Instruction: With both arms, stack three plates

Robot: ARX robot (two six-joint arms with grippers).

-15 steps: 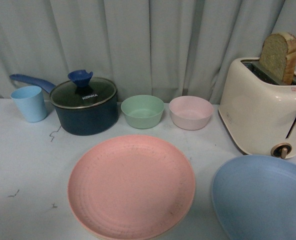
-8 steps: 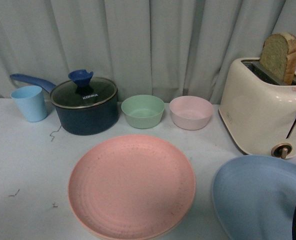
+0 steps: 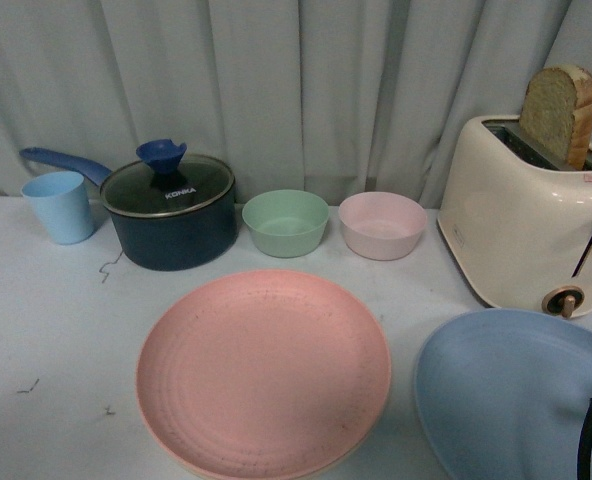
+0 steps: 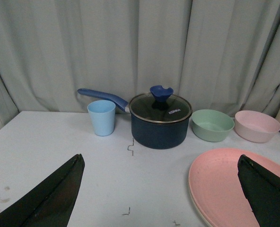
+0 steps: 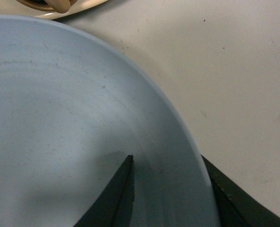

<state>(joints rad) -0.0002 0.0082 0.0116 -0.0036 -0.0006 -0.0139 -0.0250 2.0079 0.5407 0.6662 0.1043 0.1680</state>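
Because the blue plate [image 3: 506, 400] looks thin, stiff and light, with a matte, faintly ringed face and a raised rim, that rim is the place to pinch. Held by one edge, it may tip or slip. It sits at the near right of the worktop [image 3: 56, 330], before the toaster [image 3: 521, 225]. The right gripper [image 5: 166, 158] has its jaws astride the rim, still closing on it. The left gripper [image 4: 160, 158] hangs with jaws wide, empty. The pink plate [image 3: 264, 372] lies centre, with a paler rim beneath.
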